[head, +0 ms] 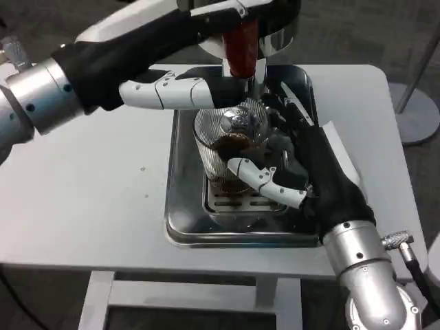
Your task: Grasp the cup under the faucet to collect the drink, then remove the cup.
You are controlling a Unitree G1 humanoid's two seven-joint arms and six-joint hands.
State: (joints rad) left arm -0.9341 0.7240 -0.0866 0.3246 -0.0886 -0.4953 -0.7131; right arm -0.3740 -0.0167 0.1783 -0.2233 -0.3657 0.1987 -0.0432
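Observation:
A clear ribbed cup [227,148] with brown drink in its bottom stands on the grate of a steel drip tray [182,223], directly below the dispenser's faucet [258,75]. My right hand [295,161] wraps around the cup from the right, a white finger crossing its front low down. My left hand [175,91] reaches in from the left at the dispenser's red tap handle [240,45], fingers extended against it just above the cup's rim. The contact between the left fingers and the handle is partly hidden.
The silver dispenser body [275,27] rises at the back of the tray. White table [89,185] extends to the left; its right edge [388,137] lies close to my right forearm. A grey stand base [416,113] sits on the floor at right.

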